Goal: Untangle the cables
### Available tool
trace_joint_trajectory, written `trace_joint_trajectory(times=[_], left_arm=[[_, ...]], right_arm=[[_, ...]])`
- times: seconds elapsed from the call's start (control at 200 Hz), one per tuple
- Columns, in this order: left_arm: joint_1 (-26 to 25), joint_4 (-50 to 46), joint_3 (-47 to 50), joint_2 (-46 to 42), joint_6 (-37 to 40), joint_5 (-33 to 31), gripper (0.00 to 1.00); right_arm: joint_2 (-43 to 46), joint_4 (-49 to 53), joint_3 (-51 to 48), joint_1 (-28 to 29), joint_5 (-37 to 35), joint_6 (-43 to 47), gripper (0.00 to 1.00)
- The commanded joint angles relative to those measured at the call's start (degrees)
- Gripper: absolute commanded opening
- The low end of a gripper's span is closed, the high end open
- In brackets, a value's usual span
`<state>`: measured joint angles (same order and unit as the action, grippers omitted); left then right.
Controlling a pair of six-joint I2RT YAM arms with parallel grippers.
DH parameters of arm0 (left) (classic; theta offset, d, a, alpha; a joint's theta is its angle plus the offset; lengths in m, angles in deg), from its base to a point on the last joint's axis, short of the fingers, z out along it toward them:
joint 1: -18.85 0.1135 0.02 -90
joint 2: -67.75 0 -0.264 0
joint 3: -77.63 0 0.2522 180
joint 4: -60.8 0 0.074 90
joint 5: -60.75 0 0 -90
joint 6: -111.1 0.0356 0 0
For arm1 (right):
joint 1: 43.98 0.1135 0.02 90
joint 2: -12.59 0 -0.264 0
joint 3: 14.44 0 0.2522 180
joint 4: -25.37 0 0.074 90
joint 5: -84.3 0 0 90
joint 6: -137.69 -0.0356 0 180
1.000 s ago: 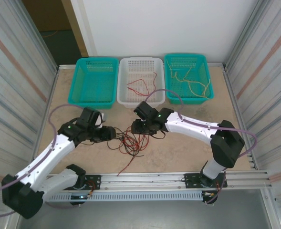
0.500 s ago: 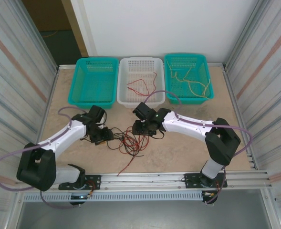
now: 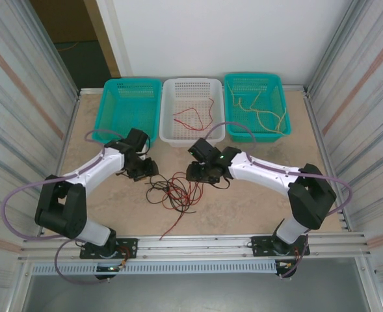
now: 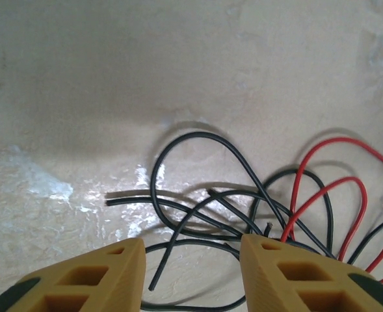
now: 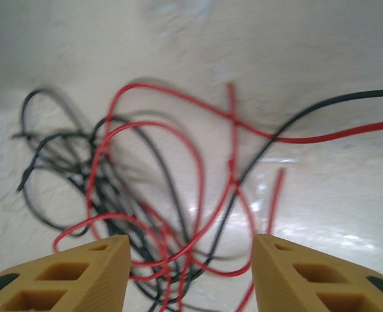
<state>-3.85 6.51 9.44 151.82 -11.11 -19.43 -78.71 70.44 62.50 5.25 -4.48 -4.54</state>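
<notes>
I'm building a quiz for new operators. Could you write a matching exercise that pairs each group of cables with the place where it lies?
Column one:
1. yellow cables
2. separated red cables
3. red-and-black tangle

Column two:
A. table, between the two arms
B. white basket
C. right-hand teal basket

Pairs: 1-C, 2-B, 3-A

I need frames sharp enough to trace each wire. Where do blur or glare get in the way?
Left wrist: black cables crisp, white glare on the tabletop beside them. Right wrist: red cables smeared and soft, glare lower right. Top external: even light, tangle small but sharp.
</notes>
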Motion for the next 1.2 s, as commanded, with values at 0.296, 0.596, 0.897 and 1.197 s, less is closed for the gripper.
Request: trace_joint_trajectory(times=[0.296, 0.596, 0.897, 1.197], left_arm=[[-3.0, -4.3, 2.4, -12.0, 2.9, -2.5, 0.47], [-3.0, -1.8, 5.7, -16.8, 1.6, 3.0, 0.47], [-5.8, 1.2, 11.0, -16.8, -0.4, 6.8, 0.52], [-8.8, -1.3, 10.9, -8.3, 1.2, 5.3, 0.43]], right_arm=[[-3.8, -3.4, -0.4, -0.5, 2.0, -4.2, 0.52], [-7.0, -3.4, 1.6, 6.0, -0.2, -8.8, 0.54], [-8.6, 1.3, 5.8, 7.1, -1.8, -9.7, 0.46], [-3.0, 1.6, 5.6, 8.2, -6.2, -8.6, 0.46]])
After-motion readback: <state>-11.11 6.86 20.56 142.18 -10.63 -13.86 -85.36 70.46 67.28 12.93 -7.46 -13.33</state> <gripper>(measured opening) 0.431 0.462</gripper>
